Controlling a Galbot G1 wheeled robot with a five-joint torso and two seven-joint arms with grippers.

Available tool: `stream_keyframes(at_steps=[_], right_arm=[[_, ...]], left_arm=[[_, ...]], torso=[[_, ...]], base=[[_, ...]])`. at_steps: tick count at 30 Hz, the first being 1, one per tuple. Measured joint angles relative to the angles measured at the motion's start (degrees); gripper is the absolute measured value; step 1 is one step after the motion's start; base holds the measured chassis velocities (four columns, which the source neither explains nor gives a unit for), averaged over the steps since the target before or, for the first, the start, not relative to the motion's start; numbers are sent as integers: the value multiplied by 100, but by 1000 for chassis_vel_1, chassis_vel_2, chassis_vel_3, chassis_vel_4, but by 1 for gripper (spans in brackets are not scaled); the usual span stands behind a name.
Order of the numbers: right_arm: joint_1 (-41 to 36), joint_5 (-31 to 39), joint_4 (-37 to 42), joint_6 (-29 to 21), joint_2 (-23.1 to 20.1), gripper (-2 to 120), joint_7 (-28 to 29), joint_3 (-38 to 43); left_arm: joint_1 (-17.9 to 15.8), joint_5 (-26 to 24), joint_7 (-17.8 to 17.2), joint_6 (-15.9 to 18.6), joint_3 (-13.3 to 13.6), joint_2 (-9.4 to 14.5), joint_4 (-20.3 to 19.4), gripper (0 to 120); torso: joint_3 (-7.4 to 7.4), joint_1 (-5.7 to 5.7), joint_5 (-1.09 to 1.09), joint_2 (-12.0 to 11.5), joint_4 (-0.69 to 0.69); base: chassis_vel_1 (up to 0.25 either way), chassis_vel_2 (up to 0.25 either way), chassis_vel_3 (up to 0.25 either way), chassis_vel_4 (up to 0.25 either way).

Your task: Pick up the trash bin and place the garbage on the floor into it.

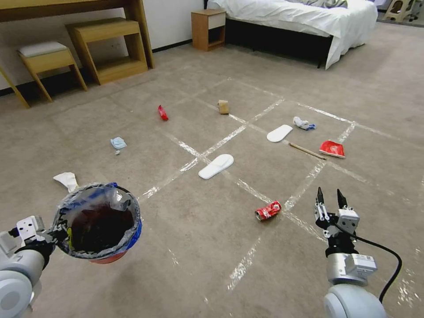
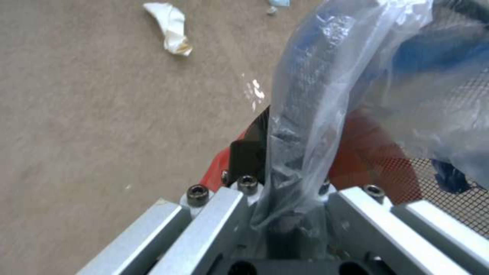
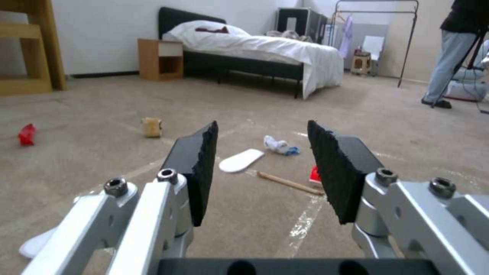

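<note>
Down at lower left, trash bin (image 1: 99, 225) held clear of the floor (image 1: 198, 265), left gripper (image 2: 285, 198) clamped on its bagged rim. Ahead of the right gripper (image 1: 330, 196), part open and empty: crushed can (image 1: 268, 210), nearest of the garbage. Best lowered straight over the can, pinched across its width, bin kept level.

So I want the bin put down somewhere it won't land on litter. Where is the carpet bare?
Bare carpet lies between the left gripper's blue-and-red lined trash bin and the open right gripper, nearer than the crushed red can. Crowded: around the white slipper, wooden stick and red wrapper.
</note>
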Motion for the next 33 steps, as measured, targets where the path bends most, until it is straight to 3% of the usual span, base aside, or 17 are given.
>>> stream_keyframes(at_steps=[10,33], right_arm=[[68,37,-48,19,14,50,47,-58],[83,82,-53,63,14,50,74,-64]], left_arm=[[-65,24,1,-11,59,-5,81,2],[-77,133,15,-27,140,-46,79,2]], torso=[[1,0,0,0,2],[0,0,1,0,1]], base=[[-127,120,125,-131],[0,0,0,0]])
